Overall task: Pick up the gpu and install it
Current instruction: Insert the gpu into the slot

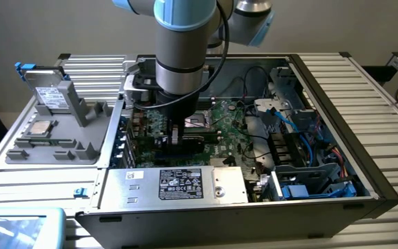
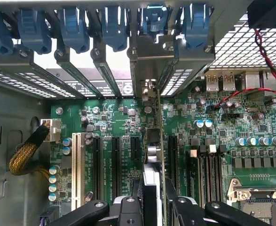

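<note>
The tool grips the gpu edge-on, upright over the motherboard between two black slots; seating it well, I judge, means holding the card square, end toward the rear wall, and pressing straight down evenly.

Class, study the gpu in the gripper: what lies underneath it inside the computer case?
Under the gpu, clamped edge-on by the gripper, lies the green motherboard, with black expansion slots on both sides. Whatever sits directly beneath is hidden by the card itself.
</note>
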Motion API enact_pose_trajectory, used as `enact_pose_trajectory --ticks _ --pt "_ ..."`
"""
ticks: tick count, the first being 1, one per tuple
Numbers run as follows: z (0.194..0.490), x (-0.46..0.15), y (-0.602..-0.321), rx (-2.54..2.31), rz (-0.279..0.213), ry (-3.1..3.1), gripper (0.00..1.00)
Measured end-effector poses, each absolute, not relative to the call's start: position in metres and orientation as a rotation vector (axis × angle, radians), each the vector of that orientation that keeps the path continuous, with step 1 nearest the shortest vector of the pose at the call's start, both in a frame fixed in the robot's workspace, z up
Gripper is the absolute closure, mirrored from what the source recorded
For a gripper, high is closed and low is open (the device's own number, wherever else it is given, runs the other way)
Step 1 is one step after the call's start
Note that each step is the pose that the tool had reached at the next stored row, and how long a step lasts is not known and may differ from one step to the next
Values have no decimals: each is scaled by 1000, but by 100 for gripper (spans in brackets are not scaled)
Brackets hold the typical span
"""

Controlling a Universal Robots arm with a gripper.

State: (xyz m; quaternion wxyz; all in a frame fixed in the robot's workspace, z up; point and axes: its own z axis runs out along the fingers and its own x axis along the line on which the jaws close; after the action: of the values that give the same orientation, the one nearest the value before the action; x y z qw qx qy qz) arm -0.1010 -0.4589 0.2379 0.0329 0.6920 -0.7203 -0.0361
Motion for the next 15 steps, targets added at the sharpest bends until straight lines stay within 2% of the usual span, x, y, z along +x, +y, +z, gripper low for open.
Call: enact_pose_trajectory --ticks 15 --pt "237 -102 -458 2137 -106 -2206 71"
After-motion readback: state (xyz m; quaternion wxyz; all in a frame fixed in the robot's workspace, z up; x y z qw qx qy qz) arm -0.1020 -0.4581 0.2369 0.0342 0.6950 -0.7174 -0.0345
